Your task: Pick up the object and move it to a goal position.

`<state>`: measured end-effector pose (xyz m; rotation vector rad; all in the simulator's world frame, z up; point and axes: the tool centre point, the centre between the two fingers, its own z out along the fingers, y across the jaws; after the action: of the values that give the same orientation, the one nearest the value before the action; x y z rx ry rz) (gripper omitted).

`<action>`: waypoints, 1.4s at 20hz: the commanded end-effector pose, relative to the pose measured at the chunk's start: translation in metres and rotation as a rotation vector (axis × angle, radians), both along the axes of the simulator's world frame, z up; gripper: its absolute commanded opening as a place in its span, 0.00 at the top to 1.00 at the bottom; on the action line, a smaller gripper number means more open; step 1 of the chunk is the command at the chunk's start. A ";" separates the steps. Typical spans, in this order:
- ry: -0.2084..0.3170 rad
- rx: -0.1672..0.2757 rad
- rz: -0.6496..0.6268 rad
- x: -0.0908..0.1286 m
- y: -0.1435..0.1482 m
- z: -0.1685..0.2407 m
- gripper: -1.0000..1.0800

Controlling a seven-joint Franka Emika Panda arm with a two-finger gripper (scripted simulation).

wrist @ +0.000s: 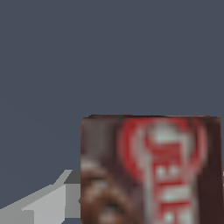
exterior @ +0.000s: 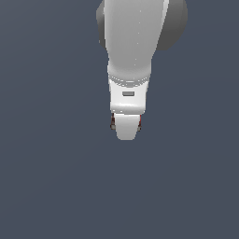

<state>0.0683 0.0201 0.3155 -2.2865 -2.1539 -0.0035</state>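
1. From my exterior feed I see the Panda arm coming in from the top of the frame, white and grey, with its wrist pointing down toward the flat slate-blue surface.
2. The gripper sits at the arm's lower end, and its rounded white body covers almost all of what lies under it.
3. I can make out thin dark-brown and red slivers at both edges of that white body, one on the exterior view's left and one on the exterior view's right. These are the edges of the box, which is slightly wider than the part of the hand hiding it.
4. On the wrist feed the box fills the near part of the picture: dark brown, with a red-and-white label whose lettering is too blurred for me to read.
5. A pale grey finger shows beside the box in the wrist feed, its inner end meeting the box's side.
6. I cannot tell from either feed whether the fingers are pressed onto the box or standing off it, nor whether the box rests on the surface or is lifted.
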 end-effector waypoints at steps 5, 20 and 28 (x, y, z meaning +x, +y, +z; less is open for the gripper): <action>0.002 0.000 -0.002 0.009 0.015 0.052 1.00; 0.002 -0.002 -0.004 0.024 0.032 0.112 1.00; 0.001 -0.002 -0.003 0.026 0.035 0.118 1.00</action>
<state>0.0937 0.0543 0.4330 -2.2904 -2.1502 -0.0002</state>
